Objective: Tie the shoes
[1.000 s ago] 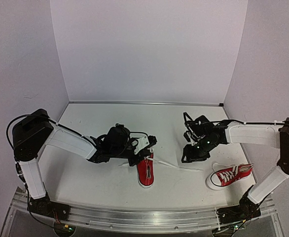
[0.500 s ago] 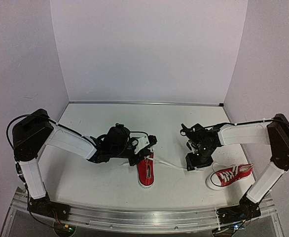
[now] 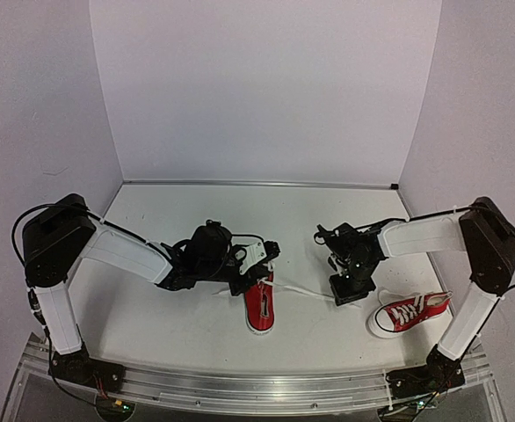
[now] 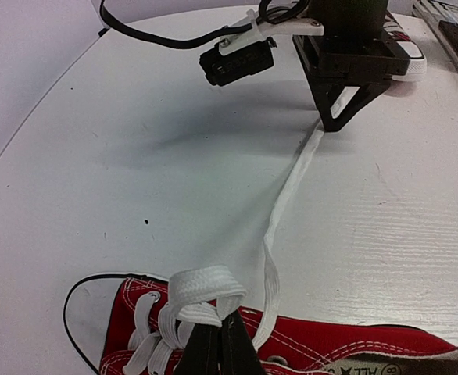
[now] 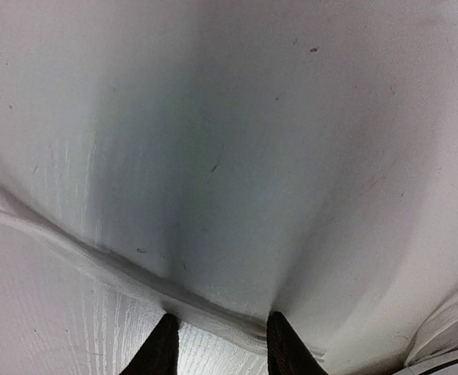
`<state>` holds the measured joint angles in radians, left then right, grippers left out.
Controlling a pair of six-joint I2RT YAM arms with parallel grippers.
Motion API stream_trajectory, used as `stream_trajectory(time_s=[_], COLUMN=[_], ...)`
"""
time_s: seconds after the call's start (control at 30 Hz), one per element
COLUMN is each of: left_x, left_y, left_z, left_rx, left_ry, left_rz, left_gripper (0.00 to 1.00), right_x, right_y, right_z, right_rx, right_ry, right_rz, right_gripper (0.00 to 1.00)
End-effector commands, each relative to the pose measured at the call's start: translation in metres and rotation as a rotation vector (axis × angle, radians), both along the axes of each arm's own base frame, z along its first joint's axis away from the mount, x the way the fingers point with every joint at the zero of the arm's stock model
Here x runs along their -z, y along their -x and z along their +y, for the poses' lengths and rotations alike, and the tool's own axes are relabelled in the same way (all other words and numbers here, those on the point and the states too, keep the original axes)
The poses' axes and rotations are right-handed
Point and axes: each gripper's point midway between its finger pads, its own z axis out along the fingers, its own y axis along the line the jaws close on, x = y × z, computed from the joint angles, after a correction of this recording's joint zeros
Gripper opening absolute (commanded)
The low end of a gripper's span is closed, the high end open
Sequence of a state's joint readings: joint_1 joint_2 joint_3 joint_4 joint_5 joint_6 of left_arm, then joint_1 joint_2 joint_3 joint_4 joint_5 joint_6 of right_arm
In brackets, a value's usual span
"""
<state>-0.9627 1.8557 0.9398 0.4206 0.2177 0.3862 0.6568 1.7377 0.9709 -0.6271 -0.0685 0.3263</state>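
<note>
One red shoe [image 3: 259, 309] lies mid-table, heel toward the near edge. My left gripper [image 3: 257, 280] is shut on a loop of its white lace [image 4: 205, 287], the black fingertips [image 4: 230, 348] pinching the loop's base above the eyelets. The lace's free end [image 3: 306, 293] runs flat across the table to my right gripper [image 3: 351, 295], which points down onto the table. In the right wrist view its two fingers [image 5: 163, 349] stand apart, straddling the lace [image 5: 80, 250] where it lies on the table. The second red shoe [image 3: 409, 313] lies at the right, laces loose.
White walls close in the back and both sides of the table [image 3: 196, 229]. The metal rail [image 3: 257, 387] with the arm bases runs along the near edge. The right arm's cable and camera block [image 4: 235, 61] hang over the table beyond the lace.
My right gripper has swung left, turned down onto the lace's end on the table, and its fingers have narrowed. The left gripper and the shoe it holds have not moved.
</note>
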Motion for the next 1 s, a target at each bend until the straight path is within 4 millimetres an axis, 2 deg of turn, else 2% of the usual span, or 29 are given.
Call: stream_trajectory(time_s=[0.0,0.03,0.07,0.17,0.27,0.4,0.47,0.5,0.57,0.6,0.63,0.77,0.87,0.97], left_x=[-0.017,-0.017,-0.018,-0.020,-0.019,-0.024,-0.028,-0.028,-0.029,-0.029,-0.029,-0.026,-0.021,-0.017], left_y=[-0.001,-0.001,0.000,0.002,0.005,0.011,0.014,0.016,0.019,0.020,0.021,0.022,0.023,0.024], left_z=[-0.010,-0.010,-0.009,-0.007,-0.004,-0.001,0.001,0.002,0.003,0.004,0.005,0.009,0.013,0.016], left_rx=[0.022,0.021,0.022,0.031,0.048,0.073,0.082,0.092,0.105,0.108,0.114,0.113,0.107,0.106], left_ry=[0.062,0.065,0.071,0.082,0.085,0.100,0.120,0.127,0.136,0.139,0.139,0.139,0.127,0.117], left_rz=[-0.035,-0.037,-0.042,-0.068,-0.097,-0.123,-0.138,-0.145,-0.158,-0.166,-0.173,-0.199,-0.205,-0.207], left_gripper=[0.00,0.00,0.00,0.00,0.00,0.00,0.00,0.00,0.00,0.00,0.00,0.00,0.00,0.00], right_x=[0.007,0.005,0.003,-0.010,-0.038,-0.085,-0.122,-0.130,-0.166,-0.170,-0.187,-0.203,-0.206,-0.204], right_y=[0.005,0.005,0.003,-0.007,-0.031,-0.074,-0.099,-0.108,-0.127,-0.133,-0.139,-0.149,-0.138,-0.123], right_z=[0.003,0.003,0.003,0.006,0.018,0.051,0.085,0.098,0.132,0.145,0.163,0.230,0.273,0.302], right_rx=[-0.027,-0.027,-0.025,-0.015,-0.010,-0.035,-0.074,-0.093,-0.136,-0.157,-0.186,-0.279,-0.346,-0.395], right_ry=[-0.004,-0.006,-0.005,-0.020,-0.064,-0.157,-0.273,-0.313,-0.437,-0.475,-0.539,-0.687,-0.771,-0.819], right_rz=[0.035,0.027,0.017,-0.034,-0.120,-0.241,-0.302,-0.309,-0.349,-0.340,-0.351,-0.320,-0.275,-0.237], right_gripper=[0.08,0.02,0.00,0.00,0.00,0.00,0.00,0.00,0.00,0.00,0.00,0.00,0.00,0.00])
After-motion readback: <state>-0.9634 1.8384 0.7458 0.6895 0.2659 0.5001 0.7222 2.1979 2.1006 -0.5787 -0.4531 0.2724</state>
